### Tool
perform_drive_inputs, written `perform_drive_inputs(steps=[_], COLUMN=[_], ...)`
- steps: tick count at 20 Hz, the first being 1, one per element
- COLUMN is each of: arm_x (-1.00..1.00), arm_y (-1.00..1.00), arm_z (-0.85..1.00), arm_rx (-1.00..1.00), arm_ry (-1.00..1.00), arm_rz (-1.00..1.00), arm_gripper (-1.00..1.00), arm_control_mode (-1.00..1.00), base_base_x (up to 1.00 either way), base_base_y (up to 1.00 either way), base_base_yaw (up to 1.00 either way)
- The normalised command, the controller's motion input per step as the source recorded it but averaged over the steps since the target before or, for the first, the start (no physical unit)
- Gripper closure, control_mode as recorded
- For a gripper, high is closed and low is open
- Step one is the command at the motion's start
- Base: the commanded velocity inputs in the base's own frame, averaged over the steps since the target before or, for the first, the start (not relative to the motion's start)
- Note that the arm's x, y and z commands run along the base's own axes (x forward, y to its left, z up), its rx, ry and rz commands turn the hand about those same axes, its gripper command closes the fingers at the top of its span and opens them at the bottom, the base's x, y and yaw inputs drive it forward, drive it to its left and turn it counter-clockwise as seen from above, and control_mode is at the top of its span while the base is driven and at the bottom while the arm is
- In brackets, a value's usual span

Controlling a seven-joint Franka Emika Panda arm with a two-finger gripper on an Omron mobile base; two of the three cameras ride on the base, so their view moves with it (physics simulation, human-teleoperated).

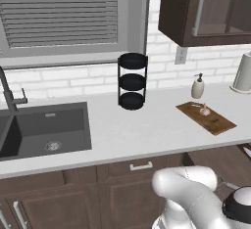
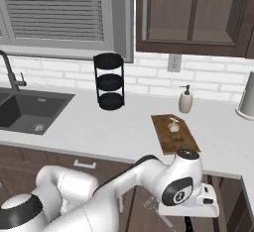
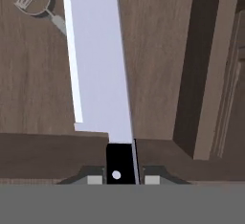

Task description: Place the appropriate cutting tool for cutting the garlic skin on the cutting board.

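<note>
Hand view shows our gripper [image 3: 123, 177] clamped on the cutting tool's [image 3: 98, 55] black handle, blade running straight out from the jaws, while the right base view puts us below and just right of the cutting board [image 2: 174, 134], which carries the garlic [image 2: 173, 125].

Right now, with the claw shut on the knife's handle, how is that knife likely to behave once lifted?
The knife looks stiff: its blade runs dead straight. With the claw gripping only the black handle end, the long blade may lever downward or twist. The smooth metal looks slippery, so it could slide on landing on the cutting board.
</note>
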Motion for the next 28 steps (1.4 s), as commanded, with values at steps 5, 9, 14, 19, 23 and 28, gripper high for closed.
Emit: perform_drive_inputs(steps=[5, 9, 14, 19, 23, 28], arm_x=[0.54, 0.90, 1.00, 1.00, 0.94, 1.00], arm_y=[0.53, 0.44, 0.26, 0.02, 0.00, 0.00], arm_z=[0.73, 0.28, 0.05, 0.00, 0.03, 0.00], arm_rx=[-0.07, -0.03, -0.01, 0.00, 0.00, 0.00], arm_ry=[0.00, 0.01, 0.03, 0.06, 0.01, 0.08], arm_rz=[0.07, 0.07, 0.08, 0.12, 0.12, 0.12], arm_gripper=[1.00, 1.00, 1.00, 1.00, 1.00, 1.00], arm_control_mode=[-1.00, -1.00, -1.00, -1.00, -1.00, -1.00], base_base_x=[0.00, 0.00, 0.00, 0.00, 0.00, 0.00], base_base_y=[0.00, 0.00, 0.00, 0.00, 0.00, 0.00], base_base_yaw=[0.00, 0.00, 0.00, 0.00, 0.00, 0.00])
